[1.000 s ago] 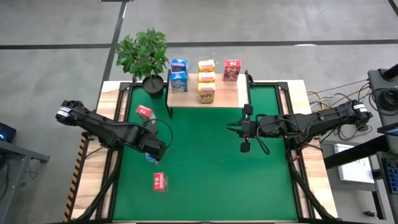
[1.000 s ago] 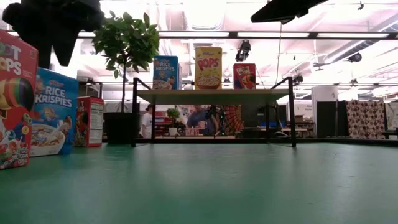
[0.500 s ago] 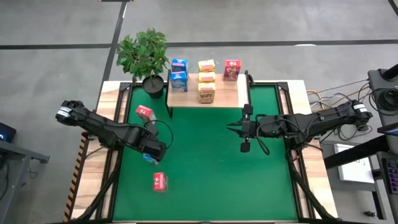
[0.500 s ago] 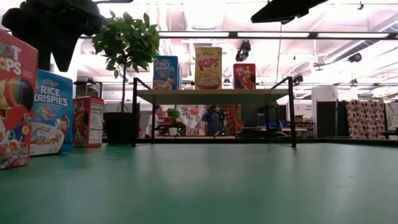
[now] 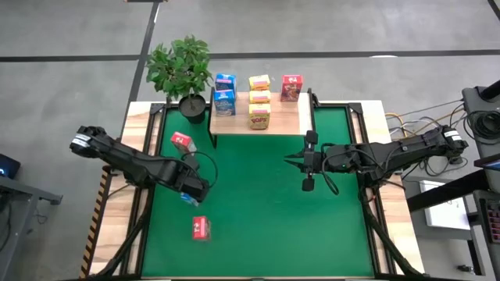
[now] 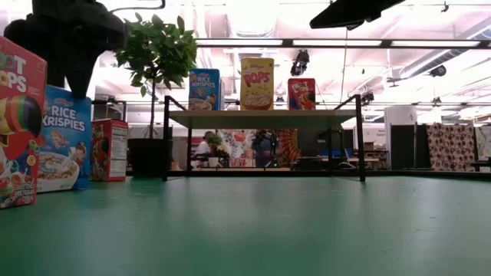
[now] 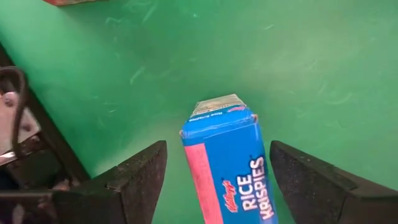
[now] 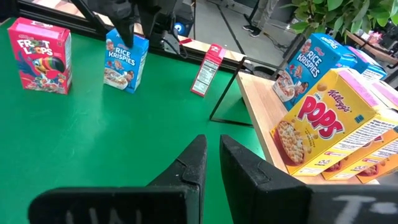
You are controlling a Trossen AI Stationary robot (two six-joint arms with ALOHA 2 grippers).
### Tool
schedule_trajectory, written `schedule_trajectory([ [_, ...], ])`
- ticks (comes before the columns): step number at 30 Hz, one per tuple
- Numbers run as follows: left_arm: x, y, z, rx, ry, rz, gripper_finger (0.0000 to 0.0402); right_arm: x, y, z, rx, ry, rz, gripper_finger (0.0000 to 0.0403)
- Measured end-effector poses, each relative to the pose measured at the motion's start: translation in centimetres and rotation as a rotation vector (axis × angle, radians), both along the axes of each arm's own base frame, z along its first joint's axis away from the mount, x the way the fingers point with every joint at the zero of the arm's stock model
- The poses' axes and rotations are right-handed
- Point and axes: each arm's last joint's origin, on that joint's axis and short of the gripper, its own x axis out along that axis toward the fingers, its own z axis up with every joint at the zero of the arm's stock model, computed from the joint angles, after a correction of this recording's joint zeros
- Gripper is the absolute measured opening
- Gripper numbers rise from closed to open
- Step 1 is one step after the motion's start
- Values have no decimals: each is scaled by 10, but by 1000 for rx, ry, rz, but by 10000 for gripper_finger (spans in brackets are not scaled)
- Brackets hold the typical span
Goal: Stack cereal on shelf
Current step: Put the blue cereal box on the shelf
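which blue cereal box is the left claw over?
The blue Rice Krispies box standing on the green mat, between the left claw's open fingers. The other two blue boxes sit on the shelf.

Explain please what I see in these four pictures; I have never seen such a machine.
Two robot arms work at a green mat. One camera looks from above, one from table height, one from each wrist. The left gripper stands open around an upright blue cereal box, not gripping it. The right gripper is shut, holds nothing, and waits above the mat. The wooden shelf carries two blue, three yellow and one red box. Two red boxes stand on the mat.
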Motion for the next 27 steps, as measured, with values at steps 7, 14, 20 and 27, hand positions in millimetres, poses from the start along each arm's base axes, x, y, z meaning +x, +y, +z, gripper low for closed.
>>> schedule_trajectory([
  [7,3,-1,-5,-15,-29,-11,248,0,0,0,0,0,0,34],
  [14,3,-1,-5,-18,-28,-12,223,0,0,0,0,0,0,34],
  [20,3,-1,-5,-19,-30,-12,204,0,0,0,0,0,0,34],
  [27,4,-2,-5,-21,-34,-17,188,0,0,0,0,0,0,34],
])
